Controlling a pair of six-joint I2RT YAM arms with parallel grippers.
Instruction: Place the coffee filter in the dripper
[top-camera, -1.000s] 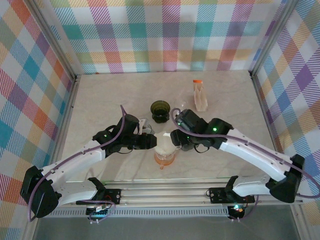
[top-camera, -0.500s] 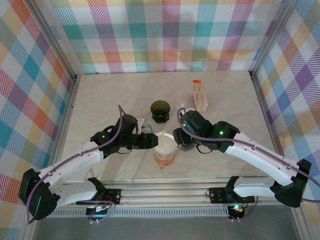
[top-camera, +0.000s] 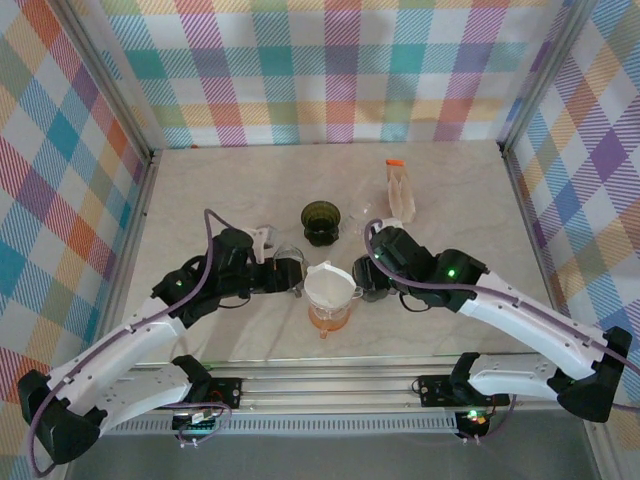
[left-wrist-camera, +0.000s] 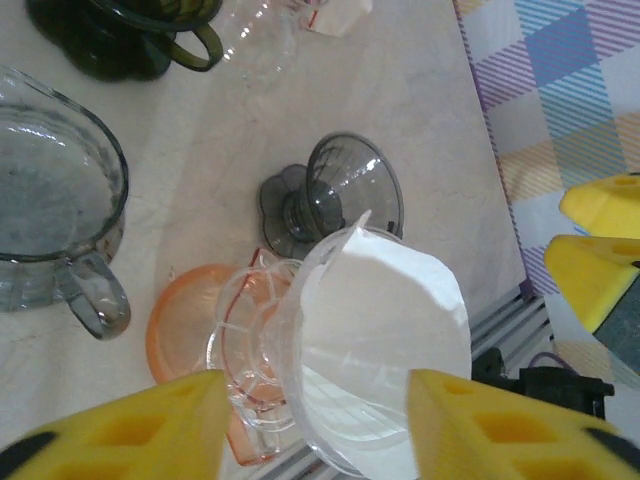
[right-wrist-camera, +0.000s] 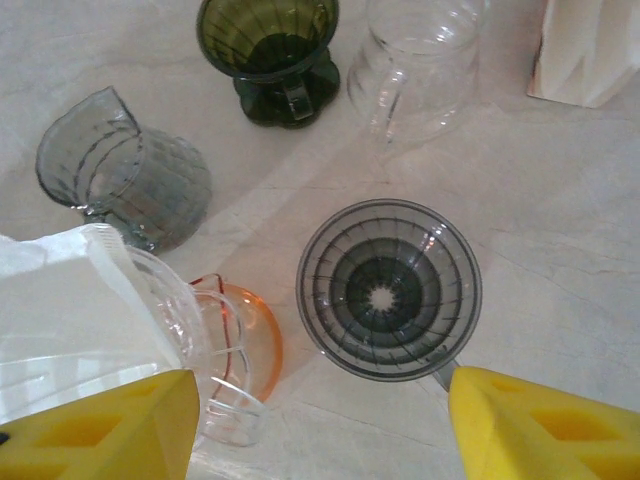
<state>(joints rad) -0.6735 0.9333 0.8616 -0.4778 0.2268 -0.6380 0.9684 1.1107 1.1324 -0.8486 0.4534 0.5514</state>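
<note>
The white coffee filter (top-camera: 331, 285) sits opened out inside the clear glass dripper (left-wrist-camera: 300, 400), which stands on an orange base (top-camera: 329, 320) near the table's front edge. One corner of the filter (left-wrist-camera: 385, 325) sticks up past the rim. My left gripper (top-camera: 296, 277) is just left of the dripper; its yellow fingers (left-wrist-camera: 130, 430) stand apart on either side of the dripper without touching it. My right gripper (top-camera: 365, 285) is open just right of it, above a grey dripper (right-wrist-camera: 390, 290). The filter (right-wrist-camera: 70, 300) also shows at the left of the right wrist view.
A dark green dripper (top-camera: 320, 220) and a clear glass mug (right-wrist-camera: 415, 60) stand behind the work spot. A grey glass pitcher (right-wrist-camera: 125, 180) is by the left gripper. A pack of filters (top-camera: 400, 192) stands at the back right. Aluminium rails run along the near edge.
My left gripper has moved up from the filter, which now rests in the clear dripper. The right gripper has shifted slightly to the right.
</note>
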